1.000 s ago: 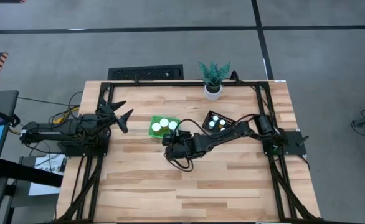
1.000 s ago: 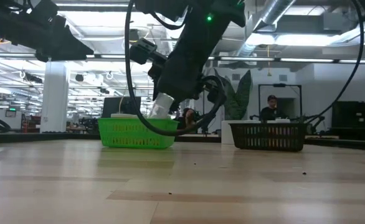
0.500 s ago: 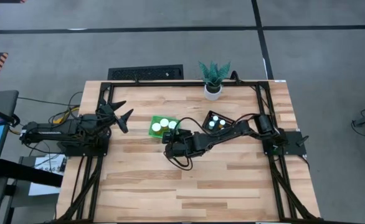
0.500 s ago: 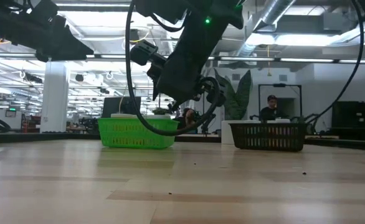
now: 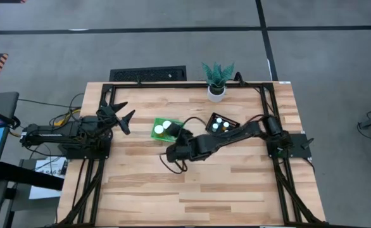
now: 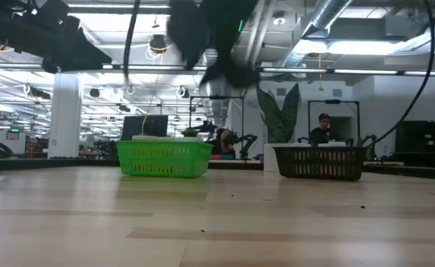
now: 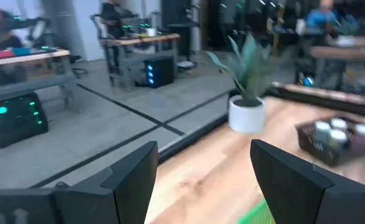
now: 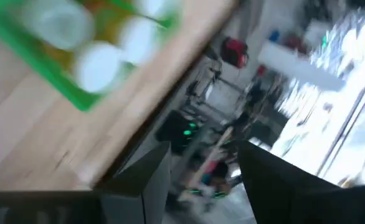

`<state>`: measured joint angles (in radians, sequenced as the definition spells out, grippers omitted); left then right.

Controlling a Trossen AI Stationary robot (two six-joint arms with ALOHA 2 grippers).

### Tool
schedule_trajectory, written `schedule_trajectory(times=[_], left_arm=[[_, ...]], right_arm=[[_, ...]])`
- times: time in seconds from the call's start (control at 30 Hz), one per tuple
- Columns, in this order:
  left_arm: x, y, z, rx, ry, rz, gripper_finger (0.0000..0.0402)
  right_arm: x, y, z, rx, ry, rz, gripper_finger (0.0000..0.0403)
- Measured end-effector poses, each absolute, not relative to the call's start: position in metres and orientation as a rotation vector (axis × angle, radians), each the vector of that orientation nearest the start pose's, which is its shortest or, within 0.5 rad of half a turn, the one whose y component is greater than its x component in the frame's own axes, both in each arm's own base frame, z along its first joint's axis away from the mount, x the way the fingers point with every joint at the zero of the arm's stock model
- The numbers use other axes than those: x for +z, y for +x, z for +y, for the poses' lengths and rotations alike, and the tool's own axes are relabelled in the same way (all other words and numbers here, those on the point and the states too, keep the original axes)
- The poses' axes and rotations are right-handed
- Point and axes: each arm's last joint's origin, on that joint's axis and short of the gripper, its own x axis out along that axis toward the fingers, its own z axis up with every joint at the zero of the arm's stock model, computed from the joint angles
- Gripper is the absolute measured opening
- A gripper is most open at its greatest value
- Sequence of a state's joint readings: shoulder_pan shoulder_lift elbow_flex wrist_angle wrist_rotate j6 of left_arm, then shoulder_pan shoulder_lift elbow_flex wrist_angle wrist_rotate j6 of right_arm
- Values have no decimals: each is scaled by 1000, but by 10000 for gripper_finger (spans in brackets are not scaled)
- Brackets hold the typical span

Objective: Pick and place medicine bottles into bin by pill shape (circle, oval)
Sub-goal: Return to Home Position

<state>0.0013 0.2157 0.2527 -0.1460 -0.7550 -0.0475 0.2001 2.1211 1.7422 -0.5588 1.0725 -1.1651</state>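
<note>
A green bin (image 5: 163,128) near the table's middle holds white-capped medicine bottles (image 5: 159,128); it also shows in the low view (image 6: 164,157) and, blurred, in the right wrist view (image 8: 76,93). A black bin (image 5: 222,123) to its right holds more bottles (image 5: 218,120). My right gripper (image 5: 182,135) is open and empty just right of the green bin and above it (image 8: 201,180). My left gripper (image 5: 123,120) is open and empty over the table's left side (image 7: 201,180).
A white pot with a green plant (image 5: 216,88) stands at the table's far edge. A dark flat panel (image 5: 147,74) lies just beyond the far edge. Bare wood (image 5: 192,190) spreads across the near half of the table. A person (image 6: 323,127) sits in the room behind.
My right gripper held a white bottle over the green bin, lowered it into the bin and let go. It has since risen fast, toward the top of the low view, and drawn slightly toward the table's near edge. The bottle stays in the bin.
</note>
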Motion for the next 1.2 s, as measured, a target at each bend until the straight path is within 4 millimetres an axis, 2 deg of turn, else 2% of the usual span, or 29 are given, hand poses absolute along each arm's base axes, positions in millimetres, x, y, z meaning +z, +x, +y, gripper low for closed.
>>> schedule_trajectory(times=[0.07, 0.13, 0.2, 0.33, 0.4, 0.5, 0.57, 0.63, 0.7, 0.77, 0.87, 1.0, 1.2], left_arm=[[222, 92, 21, 796, -30, 54, 251], [224, 92, 22, 835, -52, 25, 251], [225, 91, 22, 854, -62, 6, 251], [227, 92, 21, 803, -31, 2, 251], [228, 93, 20, 759, -30, -4, 251], [228, 95, 19, 697, -32, -4, 251], [228, 95, 18, 650, -38, -6, 251], [228, 96, 16, 599, -37, -6, 251], [229, 97, 15, 538, -33, -9, 251], [230, 98, 13, 468, -34, -14, 251], [229, 99, 12, 408, -55, -11, 251], [227, 98, 13, 452, -58, 6, 251], [214, 96, 15, 537, -76, 68, 251]], right_arm=[[259, 440, 64, -348, -1440, 1176, 205], [295, 416, 55, -405, -1232, 1147, 204], [329, 385, 39, -424, -984, 1118, 201], [387, 316, -1, -319, -470, 1044, 190], [409, 277, -19, -326, -331, 941, 185], [421, 220, -32, -370, -245, 762, 181], [413, 182, -34, -394, -215, 639, 180], [394, 152, -31, -412, -195, 526, 182], [371, 130, -28, -426, -178, 408, 182], [350, 117, -26, -433, -158, 286, 181], [317, 106, -22, -427, -145, 166, 179], [274, 103, -20, -412, -136, 115, 178], [233, 98, -19, -413, -70, 58, 176]])
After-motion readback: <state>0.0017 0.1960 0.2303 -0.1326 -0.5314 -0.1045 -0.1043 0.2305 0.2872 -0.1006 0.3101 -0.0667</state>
